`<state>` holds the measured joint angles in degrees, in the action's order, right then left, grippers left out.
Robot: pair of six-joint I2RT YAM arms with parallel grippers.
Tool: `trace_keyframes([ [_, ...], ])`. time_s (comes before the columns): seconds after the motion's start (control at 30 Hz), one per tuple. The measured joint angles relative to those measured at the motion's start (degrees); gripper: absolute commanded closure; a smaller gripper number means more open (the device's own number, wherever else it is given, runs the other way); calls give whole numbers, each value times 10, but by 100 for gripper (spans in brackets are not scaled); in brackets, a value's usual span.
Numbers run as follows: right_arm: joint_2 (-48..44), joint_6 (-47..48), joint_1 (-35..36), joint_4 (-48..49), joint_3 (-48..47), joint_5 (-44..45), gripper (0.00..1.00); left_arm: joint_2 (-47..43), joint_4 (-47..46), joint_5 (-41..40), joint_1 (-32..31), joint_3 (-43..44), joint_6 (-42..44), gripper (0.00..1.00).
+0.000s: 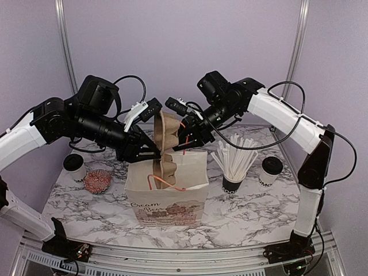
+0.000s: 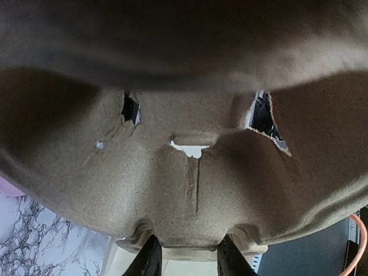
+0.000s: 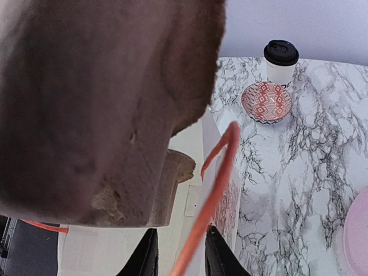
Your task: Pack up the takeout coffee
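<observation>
Two white takeout coffee cups with black lids stand on the marble table, one at the left [image 1: 75, 167] and one at the right [image 1: 270, 171]; the left one shows in the right wrist view [image 3: 280, 62]. A white printed paper bag [image 1: 167, 195] stands open at the front middle. My left gripper [image 1: 150, 150] is shut on the edge of a brown pulp cup carrier [image 1: 168, 137], held upright with its lower end in the bag's mouth. The carrier fills the left wrist view [image 2: 190, 172] above my left gripper [image 2: 190, 260]. My right gripper [image 1: 187, 138] is open, and the bag's orange handle [image 3: 215, 178] runs between its fingers [image 3: 181, 254].
A black cup full of white straws [image 1: 233, 172] stands right of the bag. A red patterned bowl [image 1: 98, 181] sits at the left beside the left cup and shows in the right wrist view [image 3: 266, 102]. A second orange handle [image 1: 164, 184] hangs on the bag's front.
</observation>
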<state>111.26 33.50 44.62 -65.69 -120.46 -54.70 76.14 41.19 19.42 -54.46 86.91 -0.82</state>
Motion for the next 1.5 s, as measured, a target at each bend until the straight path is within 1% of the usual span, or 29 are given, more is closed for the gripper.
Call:
trace_keyframes([
  [0.13, 0, 2, -3, 0, 1, 0, 71, 3, 0, -1, 0, -6, 0, 67],
  [0.2, 0, 3, -5, 0, 2, 2, 69, 3, 0, -3, 0, -6, 0, 67],
  [0.37, 0, 13, -18, -4, 3, 1, 49, 2, 0, -4, 0, -6, 0, 67],
  [0.43, 0, 21, -30, -11, 3, -4, 45, 2, 0, -3, 0, -6, 0, 67],
  [0.53, 0, 38, -50, -28, 0, -14, 42, 3, 7, -3, -2, -5, 0, 67],
  [0.7, -18, 63, -75, -49, -3, -21, 41, 29, 50, -6, -22, 26, 9, 67],
  [0.83, -49, 75, -92, -53, -2, -25, 41, 64, 96, -26, -56, 62, 18, 67],
  [1.1, -101, 97, -131, -56, 22, -45, 40, 121, 181, -113, -96, 111, 37, 68],
  [1.3, -104, 103, -135, -58, 46, -49, 40, 143, 208, -168, -118, 127, 47, 68],
  [1.5, -105, 105, -135, -59, 49, -50, 40, 175, 239, -206, -151, 151, 52, 69],
])
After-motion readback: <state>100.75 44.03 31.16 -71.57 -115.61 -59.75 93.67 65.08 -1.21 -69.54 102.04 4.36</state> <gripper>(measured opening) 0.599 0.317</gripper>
